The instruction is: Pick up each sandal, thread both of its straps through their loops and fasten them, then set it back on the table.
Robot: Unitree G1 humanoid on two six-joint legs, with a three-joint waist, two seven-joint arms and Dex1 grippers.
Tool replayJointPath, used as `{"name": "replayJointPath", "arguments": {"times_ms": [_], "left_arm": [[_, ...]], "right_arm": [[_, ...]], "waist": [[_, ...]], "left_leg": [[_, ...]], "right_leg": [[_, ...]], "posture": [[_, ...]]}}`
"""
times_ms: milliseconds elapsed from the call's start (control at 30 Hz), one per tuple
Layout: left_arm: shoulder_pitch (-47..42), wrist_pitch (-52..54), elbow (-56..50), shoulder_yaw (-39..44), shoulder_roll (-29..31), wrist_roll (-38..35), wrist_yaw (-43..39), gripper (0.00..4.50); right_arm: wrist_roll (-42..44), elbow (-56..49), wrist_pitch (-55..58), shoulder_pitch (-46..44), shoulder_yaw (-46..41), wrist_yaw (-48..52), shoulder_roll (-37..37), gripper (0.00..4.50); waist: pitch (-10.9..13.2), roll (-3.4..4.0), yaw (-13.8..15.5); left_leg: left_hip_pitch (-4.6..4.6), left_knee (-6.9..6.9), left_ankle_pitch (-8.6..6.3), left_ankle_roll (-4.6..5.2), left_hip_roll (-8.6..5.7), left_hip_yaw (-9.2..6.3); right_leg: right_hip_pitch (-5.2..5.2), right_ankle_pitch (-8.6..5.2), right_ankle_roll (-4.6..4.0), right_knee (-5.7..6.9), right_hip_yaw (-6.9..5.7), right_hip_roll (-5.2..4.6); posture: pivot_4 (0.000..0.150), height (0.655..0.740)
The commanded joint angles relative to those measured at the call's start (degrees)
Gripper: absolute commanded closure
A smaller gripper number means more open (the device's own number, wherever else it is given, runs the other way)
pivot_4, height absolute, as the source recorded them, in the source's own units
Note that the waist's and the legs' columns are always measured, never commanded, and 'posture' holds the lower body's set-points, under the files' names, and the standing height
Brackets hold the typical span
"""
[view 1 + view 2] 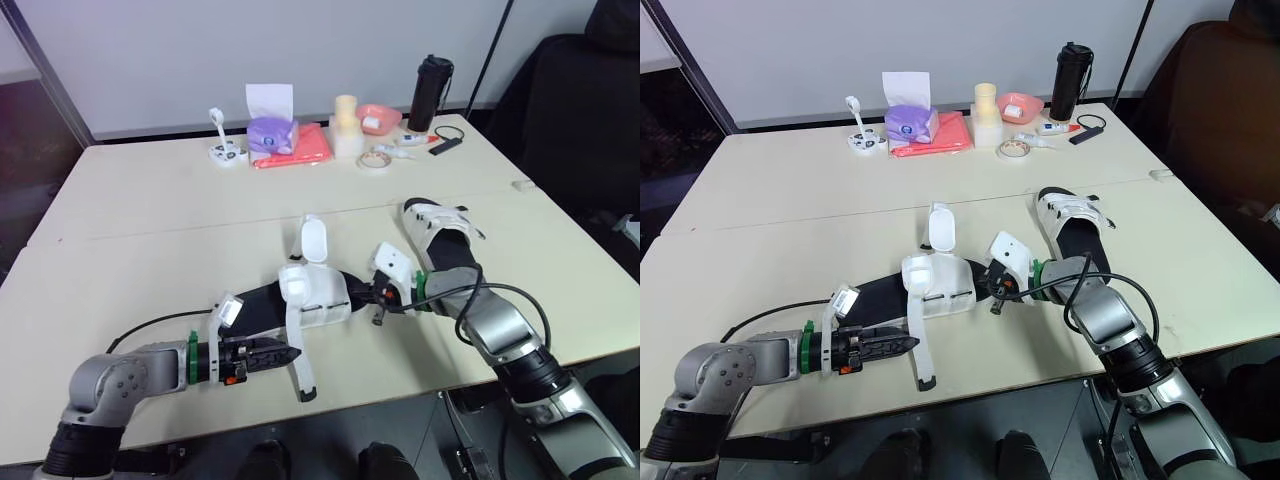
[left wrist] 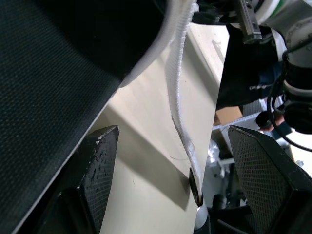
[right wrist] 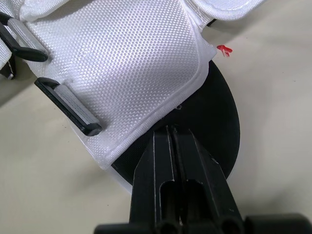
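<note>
A black-soled sandal point(image 1: 300, 295) with white straps lies near the table's front edge, both straps undone. One flap point(image 1: 313, 240) stands up, and a long strap point(image 1: 297, 355) trails toward the front edge. My left gripper point(image 1: 288, 353) is open at the sandal's heel side. In the left wrist view the strap point(image 2: 178, 92) hangs between its spread fingers point(image 2: 100, 161). My right gripper point(image 1: 378, 310) is shut, its tips point(image 3: 170, 129) against the sole's toe end beside a white flap with black loops point(image 3: 68, 105). The second sandal point(image 1: 440, 235) lies to the right, its straps closed.
Along the far edge stand a purple tissue pack point(image 1: 272, 135), a red cloth point(image 1: 305, 148), a cream cup stack point(image 1: 346, 125), a pink bowl point(image 1: 378, 118), a tape roll point(image 1: 376, 160) and a black bottle point(image 1: 430, 92). A dark chair point(image 1: 570, 110) is at the right.
</note>
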Motion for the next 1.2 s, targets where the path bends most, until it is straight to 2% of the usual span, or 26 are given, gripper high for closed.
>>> {"name": "replayJointPath", "arguments": {"times_ms": [33,500,533,567,600,733,767,1000,1200], "left_arm": [[-0.5,1.3,2.1,-0.8,-1.4,0.5,1.2,0.84],[-0.1,3.9,0.0,-3.1,-4.0,0.0,1.3,0.84],[0.0,4.0,-0.2,-3.2,-4.0,-0.1,1.3,1.37],[0.0,4.2,-0.3,-3.3,-3.9,-0.2,1.1,1.65],[0.0,4.4,-0.4,-3.3,-3.8,-0.3,1.1,2.12],[-0.3,4.8,-0.4,-3.8,-3.3,-0.2,0.8,4.24],[-0.3,4.9,-0.4,-3.8,-3.4,-0.1,0.8,4.45],[-2.7,4.5,-0.8,-0.5,-4.8,-2.1,1.7,4.45],[-6.4,5.1,-3.7,6.2,-3.8,-7.7,3.3,4.45]], "right_arm": [[-0.4,-1.5,0.9,1.1,0.3,0.0,-0.4,4.50],[-0.4,-2.9,1.8,2.2,0.1,-0.7,-0.6,4.50],[-0.4,-2.9,1.8,2.2,0.1,-0.7,-0.6,4.50],[-0.5,-2.9,1.8,2.2,0.1,-0.7,-0.6,4.50],[-0.5,-2.8,1.8,2.2,0.1,-0.7,-0.6,4.50],[-0.5,-2.6,1.7,2.1,0.1,-0.7,-0.5,4.50],[-0.5,-2.6,1.7,2.1,0.2,-0.7,-0.4,4.50],[-0.5,-2.3,1.5,2.0,0.0,-0.6,-0.5,4.50],[-0.7,-2.1,1.4,1.8,0.2,-0.6,-0.4,4.50]], "waist": [[0.0,0.00,0.1],[0.0,0.00,0.1],[0.0,0.00,0.1],[0.0,0.00,0.1],[0.0,0.00,0.1],[0.0,0.01,0.1],[-0.1,0.02,0.1],[0.0,-0.01,0.1],[0.0,-0.01,0.0]], "left_leg": [[0.00,0.01,0.00,0.00,0.00,0.00],[0.00,0.00,0.00,0.00,-0.02,0.00],[0.00,0.00,0.00,0.00,-0.02,0.00],[0.00,0.00,0.00,-0.01,-0.02,0.00],[-0.01,-0.01,0.00,0.00,-0.03,0.00],[-0.01,-0.04,-0.01,-0.01,-0.02,0.00],[-0.01,-0.03,-0.01,-0.01,-0.02,0.00],[-0.01,-0.02,0.00,-0.01,-0.02,0.00],[-0.03,-0.03,-0.01,-0.01,-0.02,-0.01]], "right_leg": [[0.01,0.00,0.00,-0.01,0.00,0.00],[0.04,0.00,0.00,-0.07,0.00,-0.02],[0.04,0.00,0.00,-0.07,0.00,-0.02],[0.03,0.00,0.00,-0.07,0.00,-0.02],[0.03,0.00,0.00,-0.08,0.00,-0.02],[0.02,0.00,0.00,-0.08,0.00,-0.02],[0.02,0.00,0.00,-0.08,0.00,-0.02],[0.02,-0.01,-0.03,-0.08,-0.01,-0.03],[-0.02,0.00,-0.01,-0.08,-0.01,-0.03]], "posture": [[0.150,0.7400],[0.150,0.7400],[0.150,0.7400],[0.150,0.7400],[0.150,0.7400],[0.150,0.7400],[0.150,0.7400],[0.150,0.7400],[0.150,0.7400]]}}
